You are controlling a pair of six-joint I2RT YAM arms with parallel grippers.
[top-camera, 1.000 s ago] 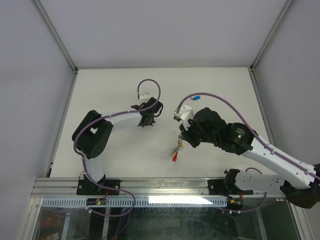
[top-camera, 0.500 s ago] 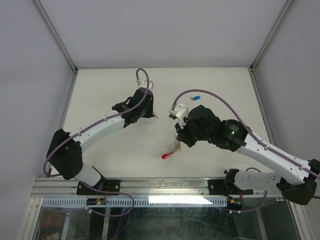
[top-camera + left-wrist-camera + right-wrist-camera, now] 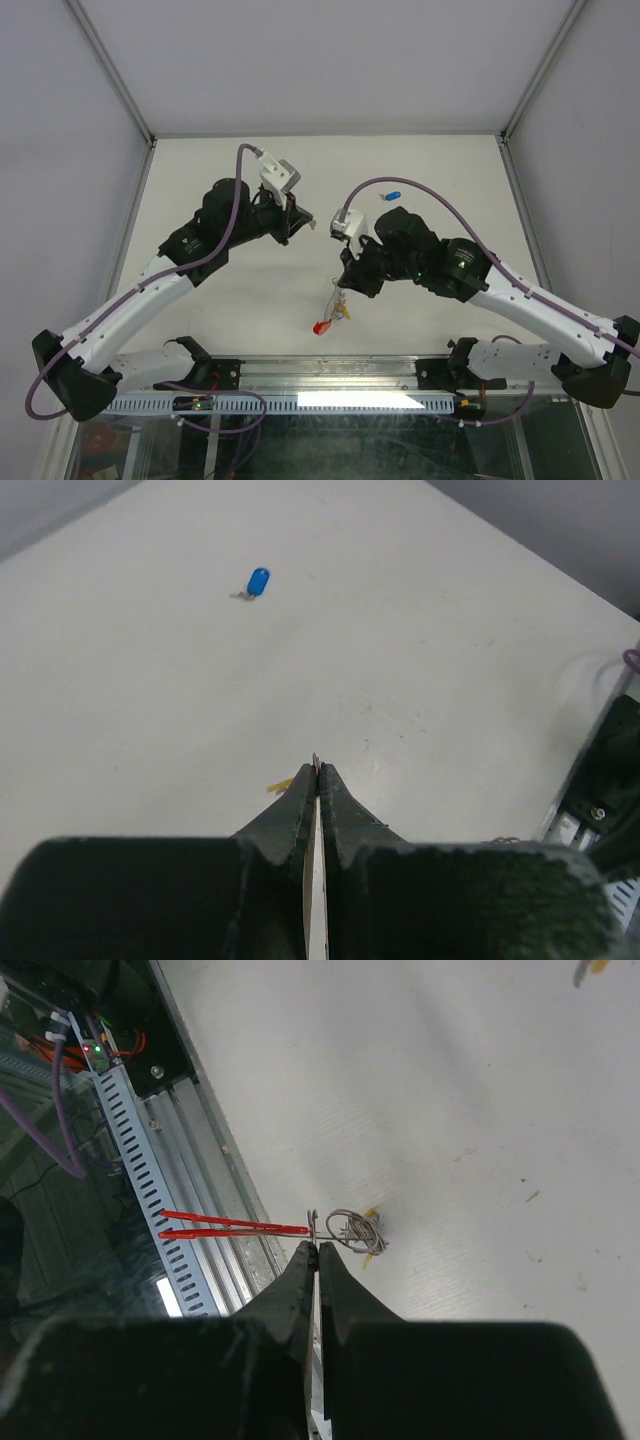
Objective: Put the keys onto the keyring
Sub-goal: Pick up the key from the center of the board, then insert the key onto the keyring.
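The keyring (image 3: 350, 1228) has swung lower and more to the left. My right gripper (image 3: 315, 1247) pinches it tight above the table (image 3: 250, 300), and its red strip (image 3: 235, 1225) sticks out. My left gripper (image 3: 317, 770) is squeezed on 1 yellow key (image 3: 280, 784). 1 blue key (image 3: 258, 581) lies well apart.

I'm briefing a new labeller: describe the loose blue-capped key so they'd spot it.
On the white table, look at the far side, just past the right arm. The small blue-capped metal key lies alone there, the only blue thing on the surface.
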